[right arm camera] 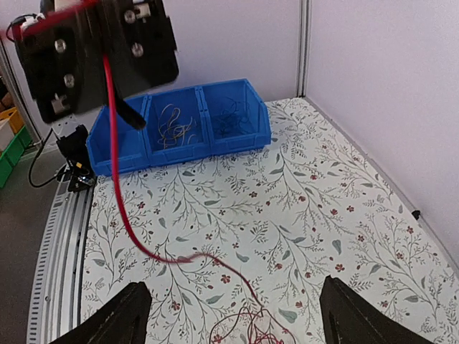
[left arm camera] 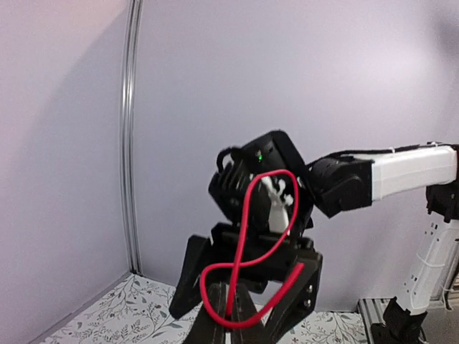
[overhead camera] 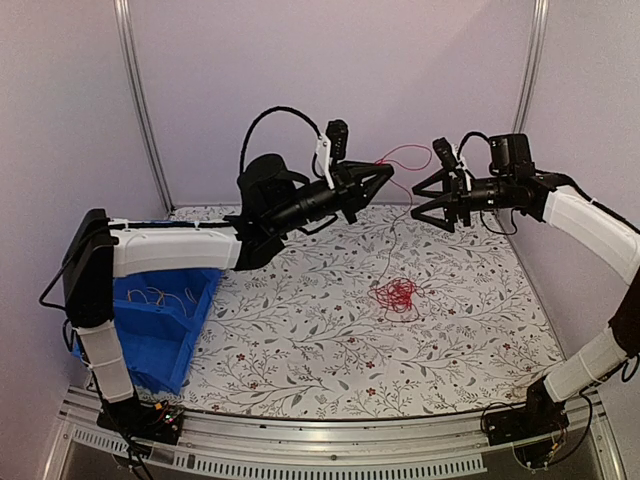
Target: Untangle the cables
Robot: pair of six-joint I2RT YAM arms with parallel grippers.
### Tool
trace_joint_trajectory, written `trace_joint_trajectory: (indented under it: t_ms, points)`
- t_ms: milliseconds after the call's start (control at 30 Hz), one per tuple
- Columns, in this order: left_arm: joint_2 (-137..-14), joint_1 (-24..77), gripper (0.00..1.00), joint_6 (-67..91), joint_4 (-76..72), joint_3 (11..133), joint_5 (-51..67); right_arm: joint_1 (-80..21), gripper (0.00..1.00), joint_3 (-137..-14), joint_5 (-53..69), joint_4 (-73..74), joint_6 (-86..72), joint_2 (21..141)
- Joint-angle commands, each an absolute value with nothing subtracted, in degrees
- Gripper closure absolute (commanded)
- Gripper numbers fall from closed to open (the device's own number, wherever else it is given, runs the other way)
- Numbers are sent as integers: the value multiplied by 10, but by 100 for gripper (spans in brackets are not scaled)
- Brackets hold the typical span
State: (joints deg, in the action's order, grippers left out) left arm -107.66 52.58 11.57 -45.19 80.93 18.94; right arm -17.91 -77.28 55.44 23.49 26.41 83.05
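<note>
Table (overhead camera: pixel 300 340) bears a blue bin (right arm camera: pixel 186 154) on my left: yellow wires (right arm camera: pixel 172 125) in its middle compartment, dark wires (right arm camera: pixel 229 118) in the end one. My left gripper (overhead camera: pixel 386 172) is clamped on a red cable (overhead camera: pixel 405 150) up in the air. The cable's clump (overhead camera: pixel 397 295) lies mid-table. My right gripper (overhead camera: pixel 418 198) gapes, holding nothing.

The bottom edge of the right wrist view cuts off the red cable clump (right arm camera: pixel 244 326) and most of the 2 fingers of the right gripper (right arm camera: pixel 234 283). From above, the left arm (overhead camera: pixel 180 250) hides part of the blue bin (overhead camera: pixel 150 345); the strands (overhead camera: pixel 165 297) inside are too small to tell apart.
</note>
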Motion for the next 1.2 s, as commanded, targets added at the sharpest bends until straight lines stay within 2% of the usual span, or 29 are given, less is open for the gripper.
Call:
trace_joint_trajectory:
  t_ms: [0, 333, 467, 567, 700, 800, 867, 1167]
  points:
    - [-1012, 521, 100, 97, -462, 797, 137, -181, 13, -674, 551, 135, 236, 833]
    - [-983, 522, 100, 99, -449, 778, 64, -250, 11, -631, 458, 128, 286, 964]
    - [-966, 521, 100, 98, -442, 781, 42, -272, 14, -636, 446, 128, 284, 1010]
    - [-950, 522, 100, 103, -379, 820, -7, -274, 17, -637, 430, 131, 279, 1033]
    - [-923, 518, 100, 83, -277, 897, -56, -275, 34, -631, 413, 126, 273, 1051]
    - [-907, 514, 100, 70, -227, 950, -94, -275, 55, -651, 403, 143, 267, 1076]
    - [-895, 511, 100, 55, -213, 974, -110, -275, 64, -663, 397, 152, 265, 1091]
    - [-854, 509, 100, -42, -136, 1100, -164, -262, 80, -681, 378, 176, 255, 1119]
